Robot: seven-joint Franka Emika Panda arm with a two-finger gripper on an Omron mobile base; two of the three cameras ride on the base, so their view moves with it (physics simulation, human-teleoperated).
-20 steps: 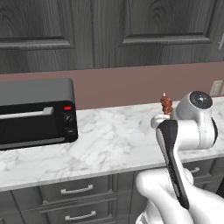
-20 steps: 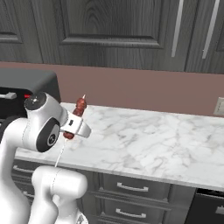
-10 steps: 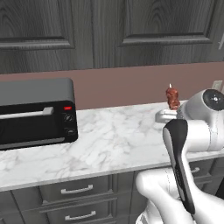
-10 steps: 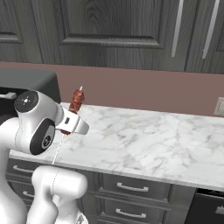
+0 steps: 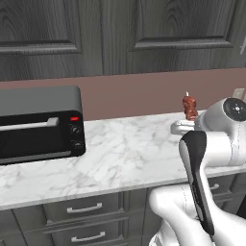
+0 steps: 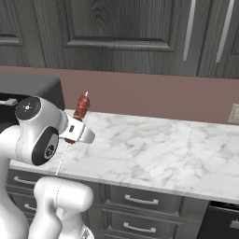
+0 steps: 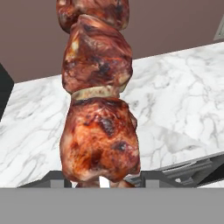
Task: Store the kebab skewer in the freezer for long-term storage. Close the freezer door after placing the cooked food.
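Kebab skewer (image 6: 82, 106), reddish-brown meat chunks on pale stick, near upright, raised above the marble counter (image 6: 158, 144)

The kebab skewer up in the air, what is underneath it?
Under the kebab skewer lies the white marble counter. The end effector is shut on its lower part, and the bare stick shows below the grip.

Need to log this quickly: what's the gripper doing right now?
Gripper: shut on the reddish-brown meat kebab skewer, held upright above the white marble counter.
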